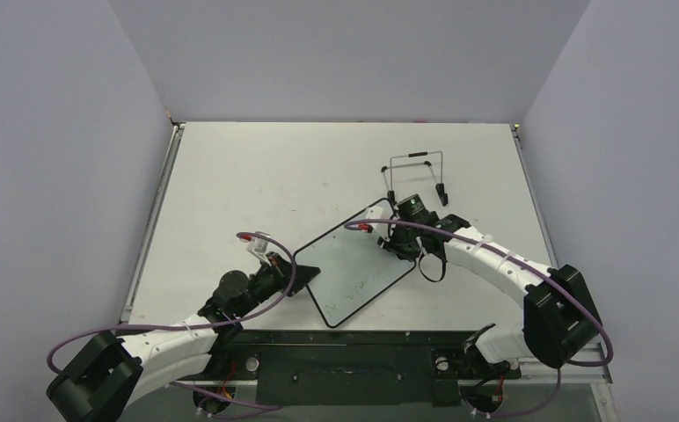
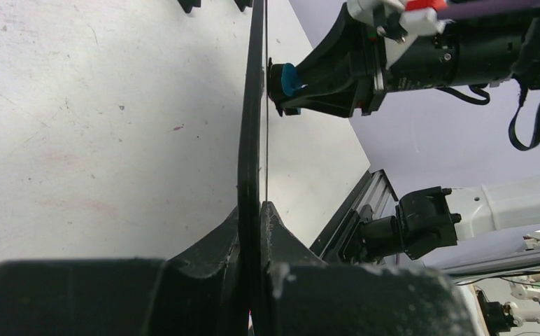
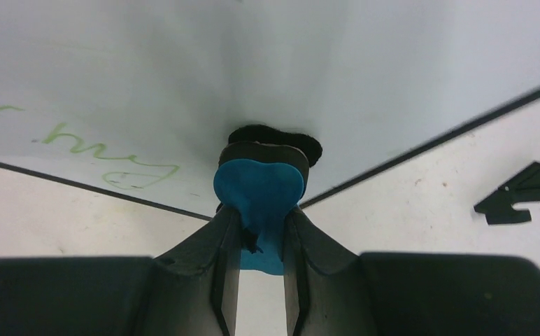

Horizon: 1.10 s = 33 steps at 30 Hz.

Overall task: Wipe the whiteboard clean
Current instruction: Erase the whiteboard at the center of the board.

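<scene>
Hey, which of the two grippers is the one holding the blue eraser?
The right gripper: it pinches the blue eraser against the whiteboard. The left gripper holds no eraser; it is shut on the whiteboard's edge.

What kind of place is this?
Probably a robot test cell: grey walls box in a white table, with the left arm and right arm bolted at its near edge.

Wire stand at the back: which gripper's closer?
Right. The right gripper, pressing the blue eraser on the whiteboard, is just in front of the wire stand; left gripper clamps the whiteboard's opposite edge.
</scene>
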Motion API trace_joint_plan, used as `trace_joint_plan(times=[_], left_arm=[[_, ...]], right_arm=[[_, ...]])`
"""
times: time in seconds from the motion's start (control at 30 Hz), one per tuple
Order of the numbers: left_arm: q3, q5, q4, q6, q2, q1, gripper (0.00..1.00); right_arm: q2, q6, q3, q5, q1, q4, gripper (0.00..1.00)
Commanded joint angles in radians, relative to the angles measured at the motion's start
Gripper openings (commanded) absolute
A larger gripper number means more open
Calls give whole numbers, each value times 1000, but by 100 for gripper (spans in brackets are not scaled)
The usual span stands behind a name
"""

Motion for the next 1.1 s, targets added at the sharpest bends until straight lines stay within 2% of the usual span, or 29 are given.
trace_joint_plan(times=[0.0, 0.07, 0.17, 0.33, 0.47, 0.57, 0.63, 0.8, 0.93, 1.07], left_arm=[[36, 28, 181, -44, 23, -7, 0], [37, 28, 193, -56, 39, -6, 0], [38, 28, 198, -70, 41, -7, 0], [38, 23, 171, -75, 20, -6, 0], [44, 27, 164, -80, 22, -7, 0], [51, 34, 165, -92, 32, -7, 0], [52, 36, 166, -98, 34, -6, 0], [57, 36, 147, -105, 22, -7, 0], [75, 42, 104, -97, 2, -7, 0], [70, 34, 104, -106, -5, -6, 0]], right_arm=[[-48, -108, -11, -83, 122, -41, 0], [-57, -155, -13, -115, 188, -79, 0], [-59, -173, -10, -113, 219, -85, 0], [-62, -113, -10, 35, 143, -3, 0], [-108, -103, -24, -9, 99, 0, 0], [-146, -170, -44, -143, 131, -33, 0], [-154, -210, -52, -181, 146, -52, 0], [-146, -243, -54, -122, 156, -42, 0], [-155, -390, -23, -21, 150, -86, 0], [-129, -440, 37, -23, 142, -137, 0]])
